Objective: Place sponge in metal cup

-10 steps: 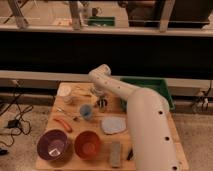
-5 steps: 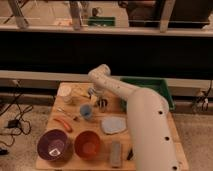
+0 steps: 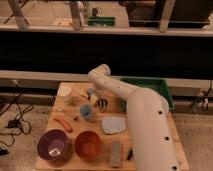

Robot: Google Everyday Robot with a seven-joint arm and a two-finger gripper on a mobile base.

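Note:
The sponge [image 3: 90,92] is a small blue-grey block at the back middle of the wooden table [image 3: 45,125]. The metal cup [image 3: 102,104] stands upright, small and dark, just to the right of and in front of the sponge. My gripper [image 3: 97,95] hangs down from the white arm [image 3: 142,125], right beside the sponge and just above and behind the metal cup. I cannot tell whether the gripper touches the sponge. A light-blue plastic cup [image 3: 86,111] stands left of and in front of the metal cup.
A purple bowl [image 3: 53,145] and an orange bowl [image 3: 88,145] sit at the front. A flat grey-blue slab [image 3: 114,125] and a grey bar [image 3: 116,152] lie to the right. A green bin [image 3: 160,86] is behind on the right. An orange tool [image 3: 63,123] and a white item [image 3: 65,91] lie to the left.
The gripper has stayed by the sponge and the metal cup, with at most a slight shift. The sponge and the yellow thing beside it have shifted a little. The other objects on the table have not moved.

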